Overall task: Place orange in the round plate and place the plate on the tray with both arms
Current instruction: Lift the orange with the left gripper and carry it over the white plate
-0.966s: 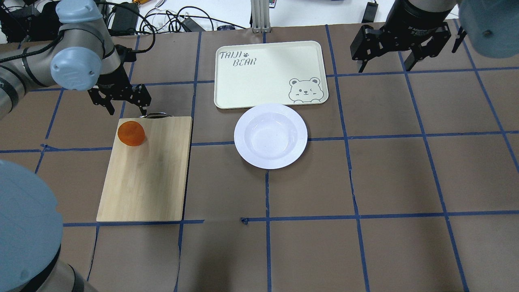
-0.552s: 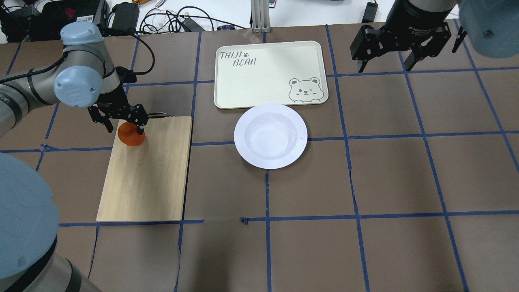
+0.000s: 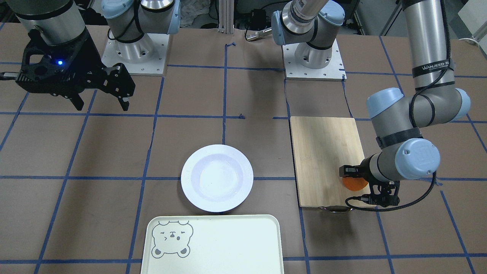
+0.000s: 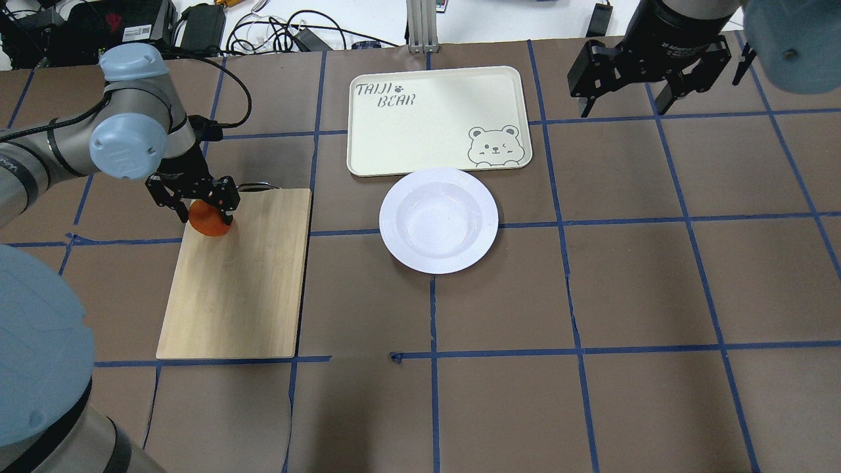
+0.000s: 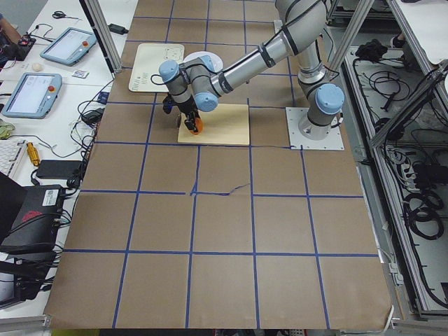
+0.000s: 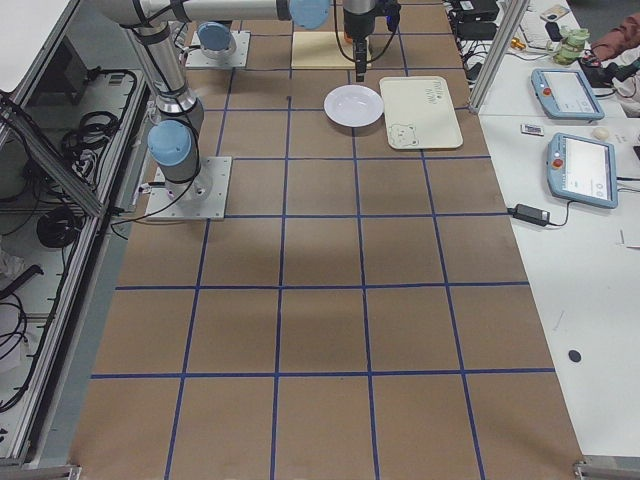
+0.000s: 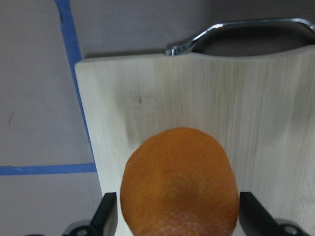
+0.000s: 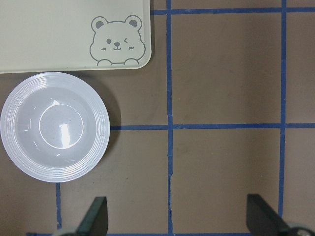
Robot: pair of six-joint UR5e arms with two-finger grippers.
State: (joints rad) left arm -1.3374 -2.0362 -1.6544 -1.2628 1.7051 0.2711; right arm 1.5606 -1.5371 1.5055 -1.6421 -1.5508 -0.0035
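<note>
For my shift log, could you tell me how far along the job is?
Nothing is done yet. The left end effector straddles the orange on the cutting board, open. Remaining: orange into the empty round plate, then plate onto the tray; the right end effector hovers open.

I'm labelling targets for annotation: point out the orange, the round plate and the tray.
orange (image 4: 211, 226), overhead view, its exposed lower half.
round plate (image 4: 438, 222), overhead view, bare sunken centre.
tray (image 4: 430, 128), overhead view, bare floor.
</note>
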